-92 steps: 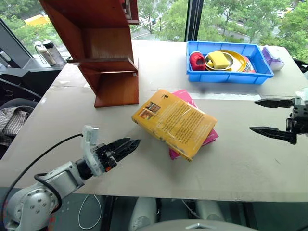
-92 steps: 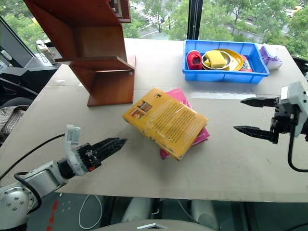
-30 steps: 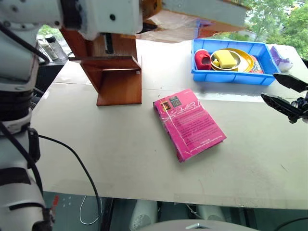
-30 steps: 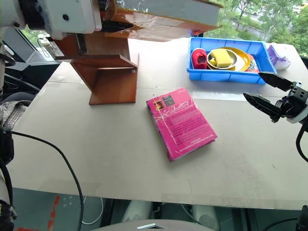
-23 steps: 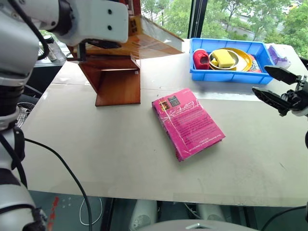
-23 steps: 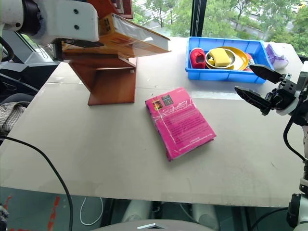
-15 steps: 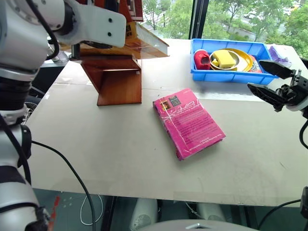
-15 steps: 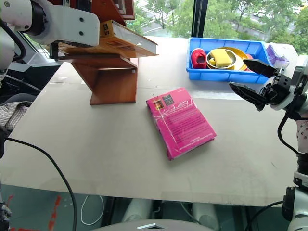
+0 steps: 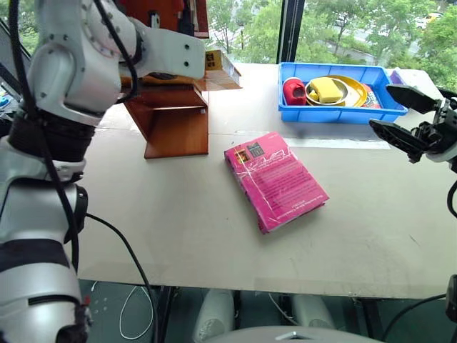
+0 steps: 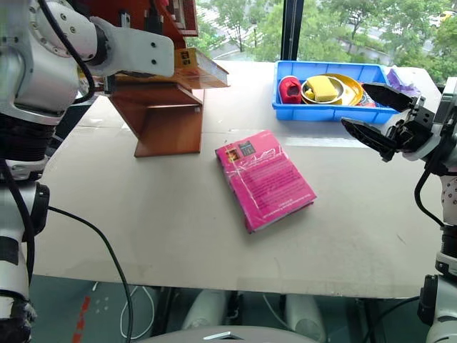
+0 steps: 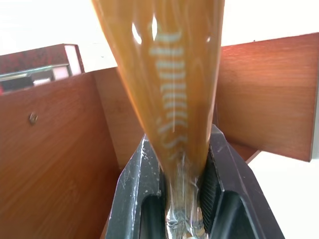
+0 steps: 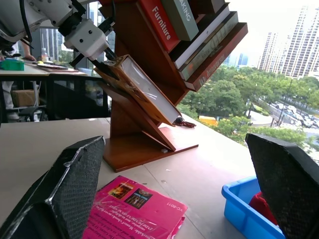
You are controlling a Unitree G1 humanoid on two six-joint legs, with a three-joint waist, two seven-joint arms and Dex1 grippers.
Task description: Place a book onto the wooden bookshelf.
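Left gripper (image 11: 182, 196) is clamped on one end of the book (image 10: 202, 68), so the free end can lead into the wooden bookshelf (image 9: 175, 118). The book slants steeply down just above the lower shelf board, its outer end jutting past the shelf's front edge toward the table's middle (not yet seated, I judge). Upper shelves already hold books, so headroom is tight. Right gripper (image 10: 377, 116) hangs empty, jaws wide, near the table's right edge beside the blue tray (image 9: 341, 113). Pink book (image 9: 275, 179) lies mid-table, well clear.
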